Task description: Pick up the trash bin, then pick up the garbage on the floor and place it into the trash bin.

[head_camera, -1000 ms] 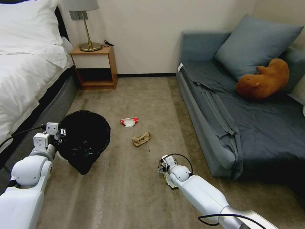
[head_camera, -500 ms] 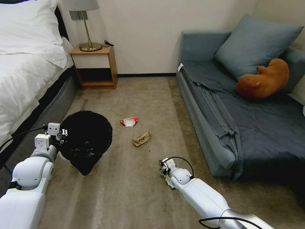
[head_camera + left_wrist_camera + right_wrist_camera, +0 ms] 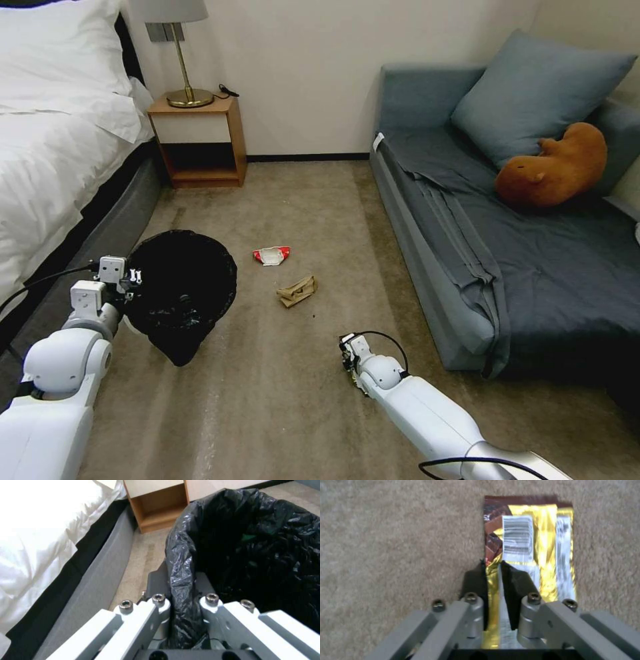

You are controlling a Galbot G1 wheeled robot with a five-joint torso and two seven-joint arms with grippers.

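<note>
**Right gripper pinches the gold wrapper on the carpet; left gripper holds the bin**

Right gripper (image 3: 492, 580) is low at the carpet (image 3: 280, 400), in front of the sofa (image 3: 533, 267), its two dark fingers (image 3: 515, 580) pressed together on one long edge of the yellow-brown wrapper (image 3: 533, 545). The wrapper is a single flat piece, gold foil with a brown end and a white barcode panel, and it stretches away from the fingers over the carpet. In the head view the same gripper (image 3: 349, 357) sits at the end of the outstretched right arm, with a sliver of the wrapper (image 3: 359, 385) showing beside the wrist.

Left gripper (image 3: 181, 597) is clamped on the rim of the trash bin (image 3: 253, 555), one finger outside and one inside the crinkly black bag that lines it. From the head camera the bin (image 3: 183, 287) hangs at the left gripper (image 3: 130, 277) near the bed (image 3: 53, 167), its mouth tipped toward the camera. Something green shows inside the liner, too dark to identify.

Two more pieces of garbage lie loose on the carpet between bin and sofa: one red-and-white wrapper (image 3: 271, 255) and, just nearer the robot, one crumpled brown paper (image 3: 297, 291). They are close together but not touching, and both are well apart from either gripper.

Against the far wall stand one wooden nightstand (image 3: 200, 140) carrying one brass lamp (image 3: 183, 67). On the sofa are one blue-grey cushion (image 3: 533, 93) and one brown plush animal (image 3: 553, 170).
</note>
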